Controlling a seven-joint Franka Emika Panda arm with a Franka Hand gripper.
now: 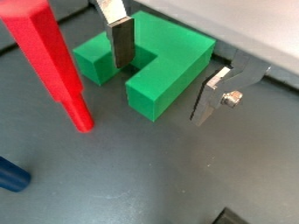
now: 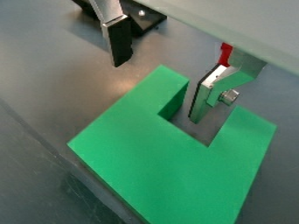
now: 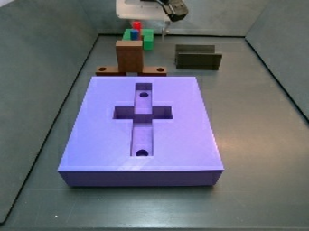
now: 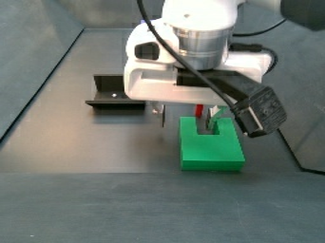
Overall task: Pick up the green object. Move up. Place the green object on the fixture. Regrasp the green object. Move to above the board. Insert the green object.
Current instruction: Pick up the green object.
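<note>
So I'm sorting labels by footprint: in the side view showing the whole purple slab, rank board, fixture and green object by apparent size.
1. board
2. fixture, though farther away
3. green object, partly hidden behind the brown block, so unsure

— What's the end effector [image 1: 170, 74] made of, there around one prong of the green object [image 1: 146, 66]?
— Flat bare-metal plates, brushed silver, dully shiny; the block between them looks like smooth matt plastic, as does the red peg [image 1: 52, 61] beside it

— And farther off?
— A satiny purple board [image 3: 147, 126], a wood-brown block [image 3: 129, 52], and a matt grey table [image 3: 254, 135]
</note>
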